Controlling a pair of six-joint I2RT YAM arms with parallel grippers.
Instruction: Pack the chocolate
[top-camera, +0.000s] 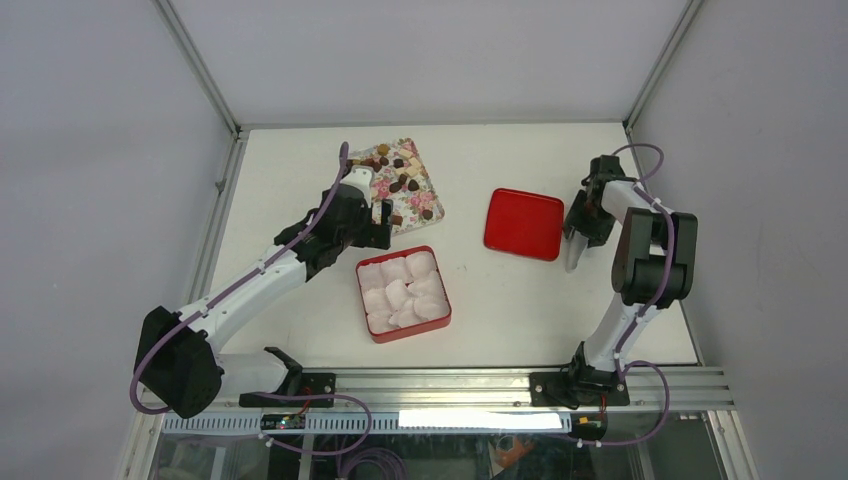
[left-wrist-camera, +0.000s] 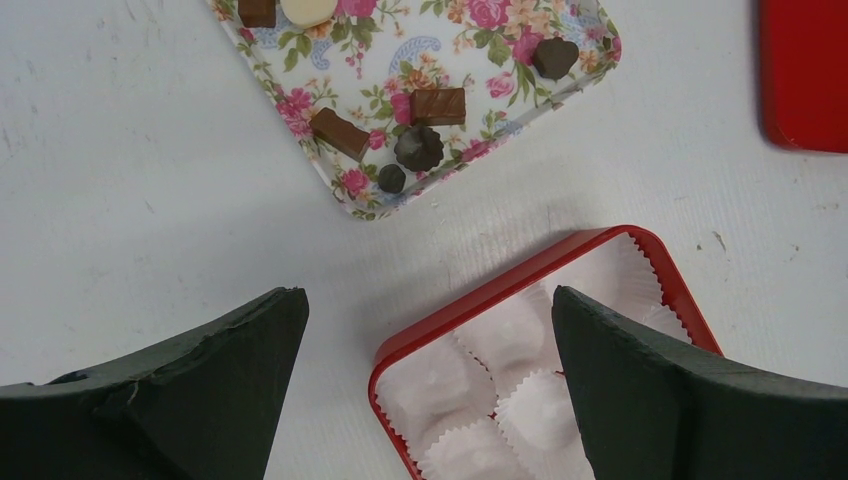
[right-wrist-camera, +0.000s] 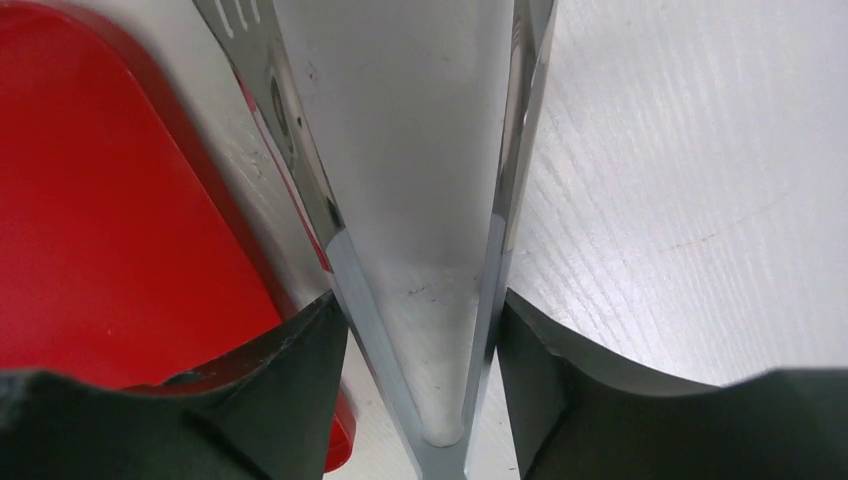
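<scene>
The chocolate (left-wrist-camera: 418, 147) is scattered on a floral tray (left-wrist-camera: 500, 85) just beyond the box (left-wrist-camera: 500, 288), near its far-left corner. No piece is seen in the box. Only white cups (left-wrist-camera: 540, 410) are seen in it, so packing is judged to be at its start.

The left gripper (left-wrist-camera: 428, 300) is held over the table at the box's far-left corner, between box and tray. Its jaws are spread wide and nothing is held. The lid (top-camera: 524, 223) is laid to the right of the box, apart from it. To the right of the lid, well apart from the box, the right gripper (right-wrist-camera: 420, 305) is clamped on metal tongs (right-wrist-camera: 515, 150), tips pointed down at the table.

The step in hand is judged to be the fetching of one piece from the tray's edge nearest the box. A single piece should be singled out, since several lie close together there. The jaws should be centred over it and lowered straight, so that neighbours are not pushed off the shallow rim. A light squeeze is advised. The piece should then be lowered well into one cup, so the thin paper is not crushed or dragged.
</scene>
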